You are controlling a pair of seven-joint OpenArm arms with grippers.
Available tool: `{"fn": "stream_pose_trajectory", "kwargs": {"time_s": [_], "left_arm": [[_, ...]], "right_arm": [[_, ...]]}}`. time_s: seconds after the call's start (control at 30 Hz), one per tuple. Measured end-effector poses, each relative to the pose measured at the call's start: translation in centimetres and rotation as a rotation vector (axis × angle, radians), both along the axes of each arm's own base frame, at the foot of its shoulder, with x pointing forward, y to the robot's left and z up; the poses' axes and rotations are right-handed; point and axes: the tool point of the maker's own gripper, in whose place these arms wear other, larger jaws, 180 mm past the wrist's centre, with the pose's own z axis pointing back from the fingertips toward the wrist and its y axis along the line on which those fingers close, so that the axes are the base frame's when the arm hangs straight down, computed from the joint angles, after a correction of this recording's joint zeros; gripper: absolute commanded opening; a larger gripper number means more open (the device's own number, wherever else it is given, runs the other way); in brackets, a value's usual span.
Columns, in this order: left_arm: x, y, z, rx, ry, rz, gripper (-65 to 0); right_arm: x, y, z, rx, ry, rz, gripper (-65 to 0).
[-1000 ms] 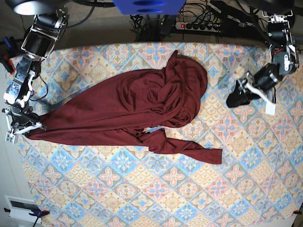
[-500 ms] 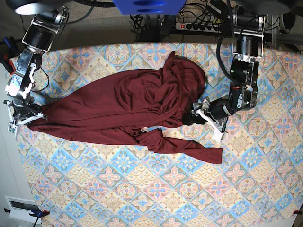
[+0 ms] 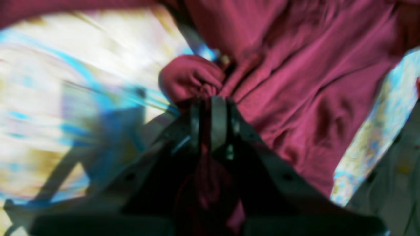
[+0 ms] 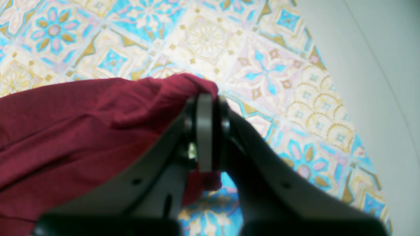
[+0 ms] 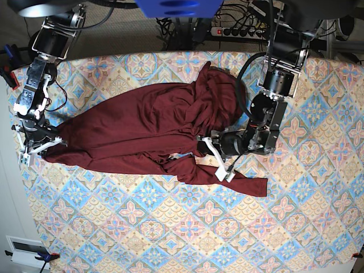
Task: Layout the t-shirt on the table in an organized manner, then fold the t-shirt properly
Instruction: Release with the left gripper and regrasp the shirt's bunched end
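Left gripper (image 5: 206, 145) has swung in from the side of the surface (image 5: 170, 227) over the last second and its jaws have just clamped a bunch of the maroon t-shirt (image 5: 153, 122) at its lower middle. Right gripper (image 5: 35, 149) has stayed pinched on the garment's tip but has shifted inward. So both ends are held; spreading can probably start. Shirt lies crumpled mid-surface, with a sleeve (image 5: 239, 183) trailing beside the left arm. Power strip (image 5: 239, 29) sits to the side, off the surface. Bunched folds are the main snag risk.
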Motion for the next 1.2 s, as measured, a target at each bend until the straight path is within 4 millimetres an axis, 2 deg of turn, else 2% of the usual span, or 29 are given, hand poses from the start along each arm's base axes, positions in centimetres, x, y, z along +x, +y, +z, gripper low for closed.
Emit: {"fn": "stream_pose_trajectory", "kwargs": {"time_s": [0.03, 0.13, 0.2, 0.33, 0.53, 0.63, 0.8, 0.87, 1.0, 1.07, 1.13, 1.2], "left_arm": [[0.8, 1.7, 0.7, -0.007, -0.019, 0.046, -62.9], [2.9, 8.7, 3.5, -0.002, -0.096, 0.201, -65.0], [3.1, 11.8, 5.1, -0.026, -0.123, 0.264, -65.0], [3.3, 16.7, 7.9, -0.067, -0.169, 0.349, -65.0], [3.0, 22.6, 11.1, -0.081, -0.226, 0.456, -64.9], [3.1, 23.8, 12.0, -0.080, -0.250, 0.482, -64.9], [3.1, 24.7, 12.0, -0.042, -0.253, 0.490, -64.8], [3.3, 25.1, 11.8, -0.004, -0.265, 0.499, -64.8], [3.5, 25.8, 11.5, 0.054, -0.288, 0.511, -64.8], [3.4, 25.3, 10.7, 0.070, -0.277, 0.503, -64.6], [2.5, 23.7, 8.3, 0.120, -0.195, 0.436, -62.2], [1.4, 21.8, 6.0, 0.150, -0.125, 0.378, -56.8]], "right_arm": [[0.1, 0.0, 0.1, -0.001, -0.003, -0.001, -65.0], [0.1, -0.1, 0.2, 0.004, -0.004, 0.004, -65.0], [0.2, 0.3, 0.0, 0.010, -0.003, 0.012, -65.0], [0.5, 1.0, 0.0, 0.029, -0.011, 0.032, -65.0], [0.5, 0.9, 0.0, 0.035, -0.014, 0.029, -65.0], [0.6, 1.1, 0.0, 0.042, -0.018, 0.036, -65.0], [0.9, 1.2, 0.3, 0.043, -0.025, 0.037, -65.0], [1.9, 1.2, 1.3, 0.050, -0.047, 0.036, -65.0], [4.2, 1.0, 4.6, 0.043, -0.148, 0.037, -65.0], [3.7, 0.4, 4.6, 0.046, -0.149, 0.022, -65.0], [2.7, -0.4, 3.7, 0.046, -0.114, -0.010, -65.0], [2.3, -1.1, 3.5, 0.030, -0.095, -0.034, -65.0]]}}
